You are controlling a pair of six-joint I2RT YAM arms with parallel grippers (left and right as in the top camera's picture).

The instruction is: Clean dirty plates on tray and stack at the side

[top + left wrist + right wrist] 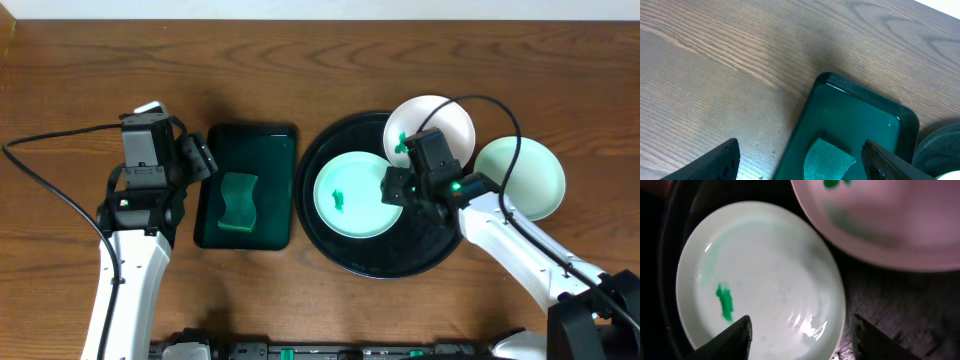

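The black tray (400,255) holds a pale mint plate (355,195) with a small green smear. A white plate (430,125), smeared green near its left edge, rests on the tray's upper right rim. A second mint plate (520,178) lies on the table to the right of the tray. My right gripper (392,188) hovers open at the right edge of the plate on the tray. In the right wrist view one finger is over the mint plate (760,275) and the other over the bare tray (880,305); nothing is gripped. My left gripper (205,160) stands open and empty.
A dark green rectangular tray (270,150) with a green sponge (238,200) lies left of the black tray. In the left wrist view the sponge (827,160) sits between my open fingers, below them. Bare wooden table lies to the left.
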